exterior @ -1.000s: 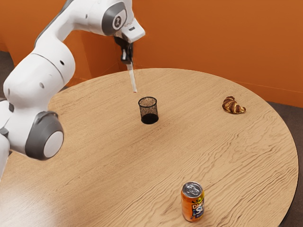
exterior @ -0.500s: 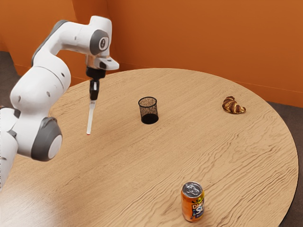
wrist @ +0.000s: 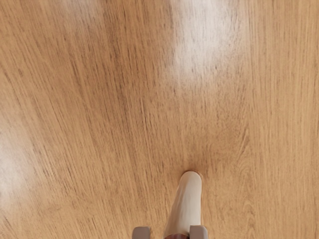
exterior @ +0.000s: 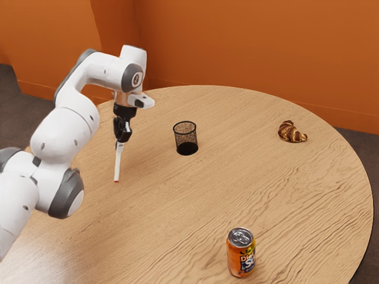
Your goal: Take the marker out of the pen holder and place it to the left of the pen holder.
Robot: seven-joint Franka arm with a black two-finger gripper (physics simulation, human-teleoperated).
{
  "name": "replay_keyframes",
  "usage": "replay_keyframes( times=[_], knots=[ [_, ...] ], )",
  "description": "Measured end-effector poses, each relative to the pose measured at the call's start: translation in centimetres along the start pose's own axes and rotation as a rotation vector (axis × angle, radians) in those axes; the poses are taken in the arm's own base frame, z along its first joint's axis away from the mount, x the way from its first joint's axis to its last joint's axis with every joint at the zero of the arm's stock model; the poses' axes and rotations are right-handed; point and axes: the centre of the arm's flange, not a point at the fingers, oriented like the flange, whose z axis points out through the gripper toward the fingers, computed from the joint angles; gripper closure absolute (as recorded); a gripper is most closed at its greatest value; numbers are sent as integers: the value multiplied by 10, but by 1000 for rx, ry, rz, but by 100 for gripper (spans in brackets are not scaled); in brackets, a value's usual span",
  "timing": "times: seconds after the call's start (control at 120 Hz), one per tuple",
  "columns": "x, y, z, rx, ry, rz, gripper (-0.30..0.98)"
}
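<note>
End effector (exterior: pixel 121 141) nearly vertical, fingers (wrist: pixel 141 233) down astride the tilted marker (exterior: pixel 118 163).

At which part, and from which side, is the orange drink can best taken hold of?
I would grip the can around the upper half of its body, coming straight down from above. It stands upright with its lid uncovered, and nothing is against its round side, so closing across it should probably hold well.

Wrist view cuts off marker (wrist: pixel 186 206) (exterior view, arm (exterior: pixel 65 133))
</note>
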Motion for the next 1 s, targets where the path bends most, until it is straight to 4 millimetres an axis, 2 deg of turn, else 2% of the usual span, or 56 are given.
replay_keyframes(
  times=[0.167,0.358,0.533,0.592,0.658,0.725,0.792,0.817,0.842,0.883,1.0],
  knots=[
    [12,-2,14,2,13,-21,77],
    [17,-1,19,-7,25,-45,35],
    [17,-1,16,-2,40,-65,16],
    [8,6,-9,-10,64,-73,12],
    [-18,35,-67,-45,114,-71,9],
    [-48,96,-133,-54,171,-6,6],
    [-86,166,-184,-22,231,109,5],
    [-101,187,-201,8,252,142,4],
    [-112,199,-213,36,268,165,4],
    [-123,209,-224,71,291,188,3],
    [-137,216,-241,136,330,217,2]
  ],
)
